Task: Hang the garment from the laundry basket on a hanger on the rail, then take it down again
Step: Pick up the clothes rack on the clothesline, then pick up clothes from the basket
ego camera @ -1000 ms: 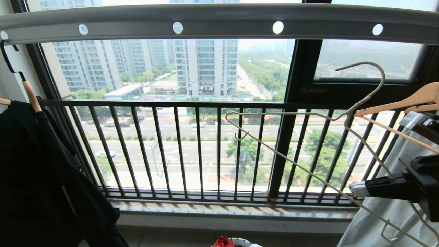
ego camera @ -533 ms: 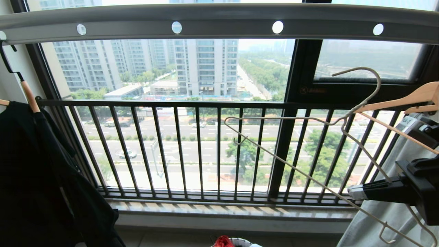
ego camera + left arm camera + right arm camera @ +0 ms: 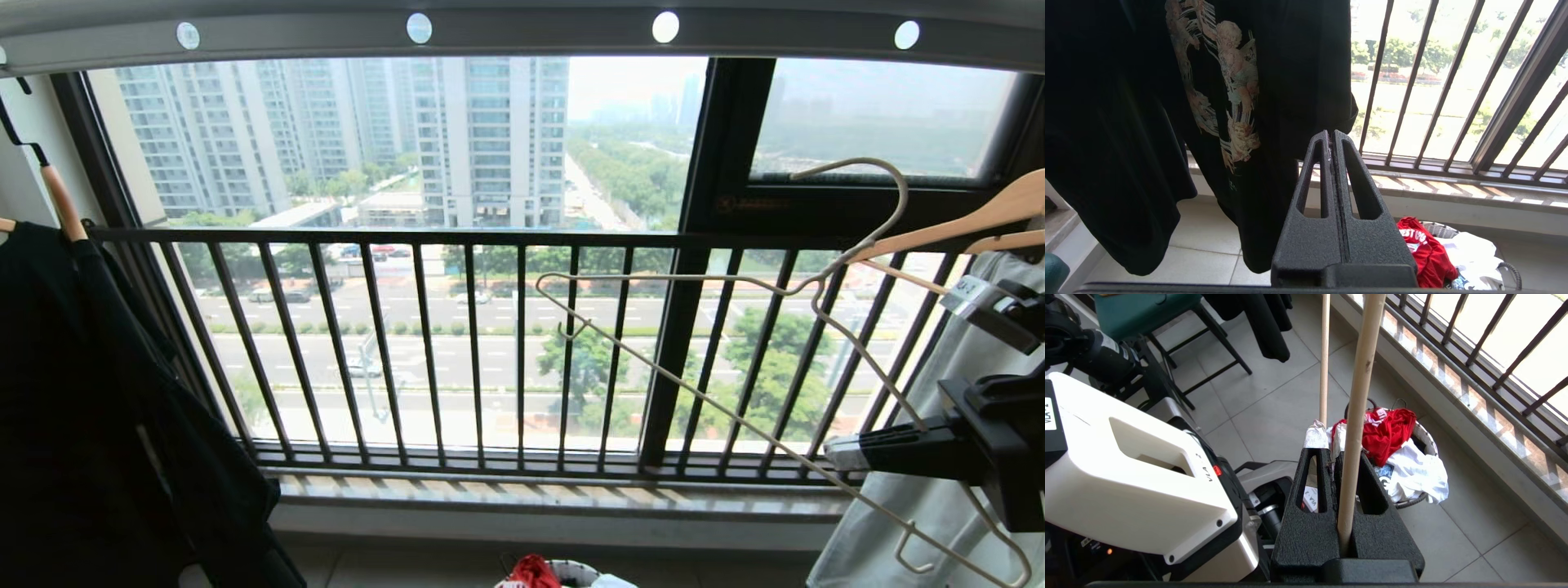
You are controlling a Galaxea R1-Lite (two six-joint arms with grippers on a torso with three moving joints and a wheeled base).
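On a high-rise balcony, the black printed T-shirt (image 3: 98, 392) hangs at far left from a wooden hanger (image 3: 61, 208). Beside it in the left wrist view, the idle left pincer (image 3: 1332, 141) sits with its 2 fingers pressed together on nothing.

Overhead runs the rail (image 3: 522, 33), its round holes now nearer the top edge than 1 second ago, while the window railing (image 3: 457, 343) and the street beyond sit slightly higher too. The whole scene has shifted together, so the head camera has moved rather than the fixtures. At bottom centre, more of the laundry basket (image 3: 571, 572) has crept into sight, and the garment (image 3: 531, 572) lies crumpled inside it; the right wrist view shows its red cloth heaped over white laundry (image 3: 1412, 469).

At right, the hanger (image 3: 816, 290) is off the rail, its long hook free in the air below the bar and tilted. The right pincer (image 3: 841, 453) is clamped on one of the hanger's thin wires, near the pale grey-green garment (image 3: 922, 498) and a second wooden hanger (image 3: 971, 216).

Judged from this, the hanger has been fetched and the robot appears to be lowering its view toward the basket. The shirt is not yet picked up, so dressing the hanger and hooking it on the rail both remain.
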